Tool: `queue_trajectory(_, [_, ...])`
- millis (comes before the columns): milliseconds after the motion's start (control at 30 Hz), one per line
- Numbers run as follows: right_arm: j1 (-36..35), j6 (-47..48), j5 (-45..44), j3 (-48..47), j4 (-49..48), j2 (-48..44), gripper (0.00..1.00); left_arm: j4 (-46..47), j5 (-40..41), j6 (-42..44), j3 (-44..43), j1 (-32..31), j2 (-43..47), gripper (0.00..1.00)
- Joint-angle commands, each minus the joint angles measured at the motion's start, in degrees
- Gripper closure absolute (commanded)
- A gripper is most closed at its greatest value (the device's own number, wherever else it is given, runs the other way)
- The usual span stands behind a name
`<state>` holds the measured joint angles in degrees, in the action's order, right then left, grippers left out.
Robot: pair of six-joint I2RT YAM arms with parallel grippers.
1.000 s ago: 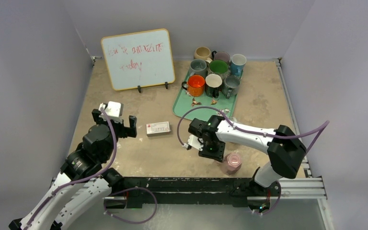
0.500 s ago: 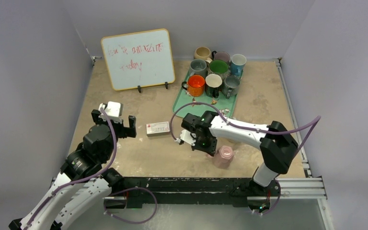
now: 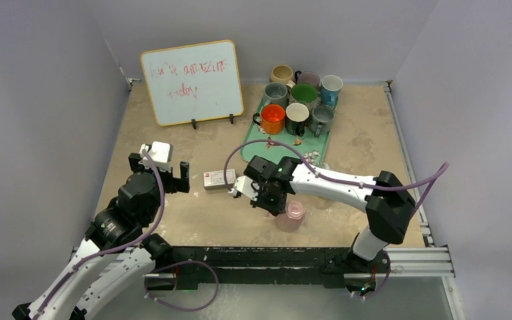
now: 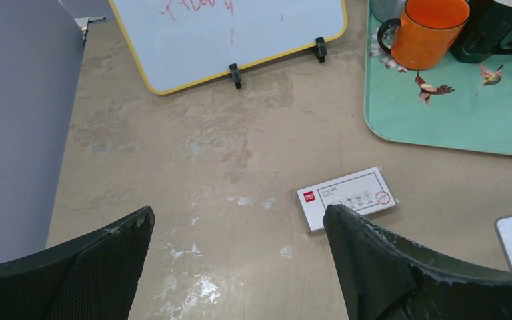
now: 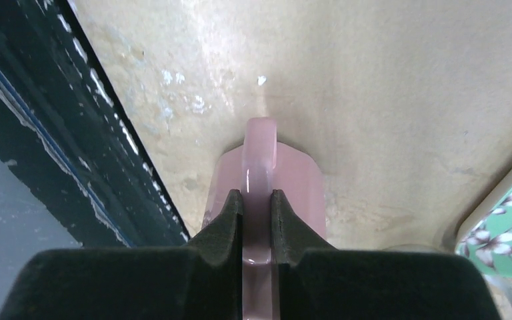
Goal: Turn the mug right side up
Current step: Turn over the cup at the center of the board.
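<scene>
From above: pink mug (image 3: 292, 215) on the near side of the green tray (image 3: 250, 143), toward the front edge of the counter (image 3: 360, 147), partly covered by the right arm (image 3: 337, 187). Hard to tell there whether upright, tilted or upside down, and no sight of the grasp itself.

From the right wrist: right fingers (image 5: 230, 213) closed tight on the handle (image 5: 259, 153) of the mug, one on each side, with no gap left. Pink body just beyond, and a flowered corner of the tray at the right border. Cannot tell from this view either whether resting on the counter or lifted off it.

Left fingers (image 4: 367, 253) spread wide and holding nothing, well to the left of the tray.

Clearer in the left wrist view: the print on the small white box (image 4: 347, 198) left of the tray, the birds painted on the tray, and the orange mug (image 4: 433, 30) upright on it.

Only from above: the whole whiteboard (image 3: 192, 81), left of the tray, and the full group of other mugs (image 3: 305, 100) at the far end of the tray.
</scene>
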<state>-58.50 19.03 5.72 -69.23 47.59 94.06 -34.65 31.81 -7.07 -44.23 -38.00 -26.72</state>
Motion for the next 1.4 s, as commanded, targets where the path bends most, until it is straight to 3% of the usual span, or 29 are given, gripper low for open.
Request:
queue_trajectory(0, [-0.3, -1.2, 1.2, -2.5, -6.5, -0.8, 1.00, 0.5, 0.0, -1.1, -0.6, 0.1, -0.7, 0.02])
queue_trajectory(267, [-0.3, -0.5, 5.6, -5.5, -5.3, 3.2, 1.00, 0.6, -1.0, -1.1, -0.9, 0.1, -0.4, 0.02])
queue_trajectory(600, [1.9, -0.3, 4.5, -4.8, -5.4, -2.0, 1.00, -0.3, 1.5, -4.8, -1.6, 0.1, 0.0, 0.02])
queue_trajectory(700, [2.1, -0.4, 3.7, -1.9, -8.2, -4.8, 1.00, -2.2, 5.0, -14.0, -2.0, 0.1, 0.8, 0.03])
queue_trajectory(800, [2.1, -0.7, 3.5, 0.5, -11.8, -7.0, 1.00, -11.4, 8.2, -34.5, -4.3, 0.1, 0.7, 0.08])
queue_trajectory(900, [2.1, -1.3, 2.0, 2.3, -14.8, -8.3, 1.00, -21.2, 5.5, -54.5, -5.5, 0.1, -0.7, 0.13])
queue_trajectory(1000, [2.1, -1.6, 1.7, 2.6, -15.7, -9.0, 1.00, -26.8, 0.0, -69.3, -5.6, 0.1, -3.7, 0.17])
queue_trajectory(1100, [2.1, -1.7, 1.6, 3.8, -17.3, -9.4, 1.00, -27.5, -5.9, -76.3, -4.9, 0.1, -8.0, 0.18])
queue_trajectory(1367, [2.1, -3.9, 0.4, 6.5, -21.3, -12.1, 1.00, -17.5, -19.4, -82.1, -0.6, 0.1, -15.7, 0.23])
